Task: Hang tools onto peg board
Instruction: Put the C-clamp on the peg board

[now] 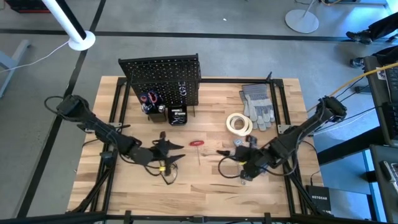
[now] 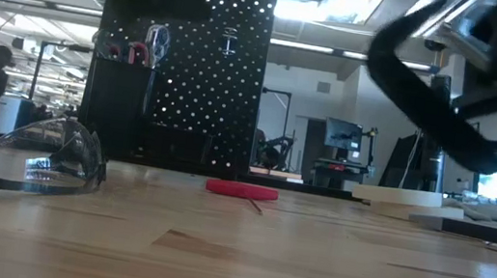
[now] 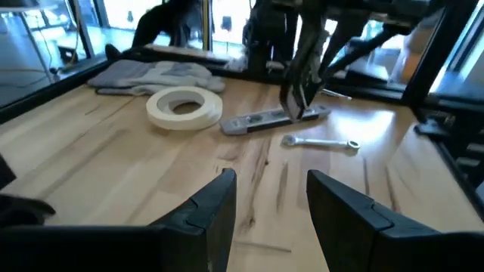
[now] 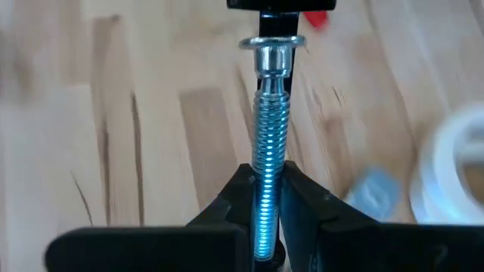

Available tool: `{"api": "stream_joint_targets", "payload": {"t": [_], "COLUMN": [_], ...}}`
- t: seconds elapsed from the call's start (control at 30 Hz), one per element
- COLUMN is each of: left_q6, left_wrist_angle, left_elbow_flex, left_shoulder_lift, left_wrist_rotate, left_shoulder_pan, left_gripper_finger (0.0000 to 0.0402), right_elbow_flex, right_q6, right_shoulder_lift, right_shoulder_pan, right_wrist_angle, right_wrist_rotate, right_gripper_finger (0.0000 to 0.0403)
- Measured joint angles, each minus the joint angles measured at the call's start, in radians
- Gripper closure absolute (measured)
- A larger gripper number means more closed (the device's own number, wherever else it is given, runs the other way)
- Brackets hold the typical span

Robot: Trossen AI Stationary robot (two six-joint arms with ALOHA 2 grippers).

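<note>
2 blk jointed arms, blk cables, yellow wire bits

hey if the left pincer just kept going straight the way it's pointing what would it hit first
Probably the right pincer, held up over the table just ahead at about the same height. The left pincer is open and empty; depth is hard to judge.

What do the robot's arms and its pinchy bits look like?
Both arms are dark, almost black, built from jointed segments with black cables running alongside. The left arm and right arm look alike. Each tool ends in two flat, chunky black fingers. The left tool and right tool have small yellow marks just behind them.
</note>
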Motion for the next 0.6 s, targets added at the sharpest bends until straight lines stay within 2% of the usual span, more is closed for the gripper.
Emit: {"api": "stream_joint_targets", "payload": {"t": [0.13, 0.27, 0.43, 0.6], "left_q6": [0.04, 0.072, 0.086, 0.107], "left_wrist_angle": [-0.184, -0.282, -0.291, -0.256], "left_elbow_flex": [0.142, 0.239, 0.28, 0.307], "left_shoulder_lift": [0.0, 0.0, 0.01, 0.087], "left_wrist_rotate": [0.088, 0.213, 0.324, 0.413], "left_shoulder_pan": [0.055, 0.114, 0.165, 0.184], "left_gripper_finger": [0.0251, 0.0251, 0.0251, 0.0251], "right_elbow_flex": [0.0, 0.0, 0.0, 0.0], "right_q6": [-0.168, -0.26, -0.333, -0.397], "right_shoulder_lift": [0.044, 0.082, 0.112, 0.135], "right_shoulder_pan": [-0.039, -0.066, -0.088, -0.122], "right_wrist_angle": [0.136, 0.201, 0.3, 0.393], "right_wrist_rotate": [-0.016, -0.019, -0.021, -0.051], "right_gripper_finger": [0.0363, 0.0363, 0.0363, 0.0363]}}
